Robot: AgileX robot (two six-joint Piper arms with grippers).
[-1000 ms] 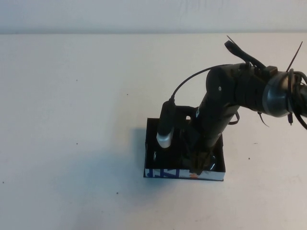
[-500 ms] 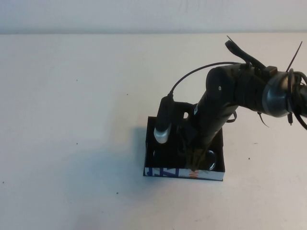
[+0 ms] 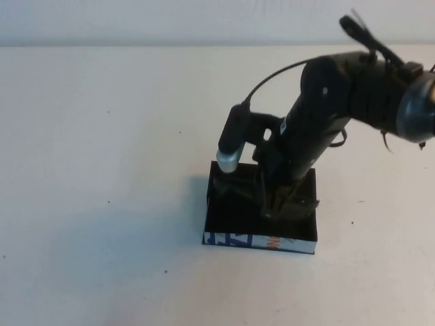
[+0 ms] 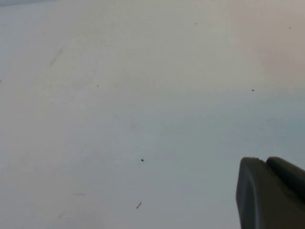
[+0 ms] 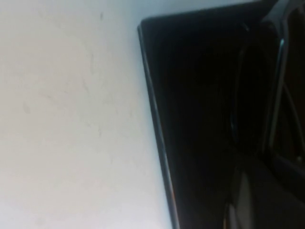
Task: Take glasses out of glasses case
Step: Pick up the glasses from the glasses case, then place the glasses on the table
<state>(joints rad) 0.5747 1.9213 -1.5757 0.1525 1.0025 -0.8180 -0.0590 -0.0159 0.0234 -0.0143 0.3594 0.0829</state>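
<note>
The glasses case (image 3: pixel 262 241), a shallow black box with a white strip printed in blue and orange, lies on the table in the high view. My right gripper (image 3: pixel 275 206) is above it and is shut on the dark glasses (image 3: pixel 238 190), which hang raised and tilted above the box's rim. In the right wrist view the case's rim (image 5: pixel 157 124) runs beside the white table, and the glasses' frame (image 5: pixel 281 86) shows against the dark interior near the right gripper (image 5: pixel 248 205). My left gripper (image 4: pixel 266 162) shows only in the left wrist view, shut, over bare table.
The white table (image 3: pixel 102 170) spreads to the left of and in front of the case. The right arm's cable (image 3: pixel 272 85) and its wrist camera (image 3: pixel 231 146) hang over the box's back left corner. A pale wall (image 3: pixel 204 20) borders the far edge.
My right gripper has risen and drawn back from the front of the case, taking the glasses up with it. The case's printed front strip now shows in full.
</note>
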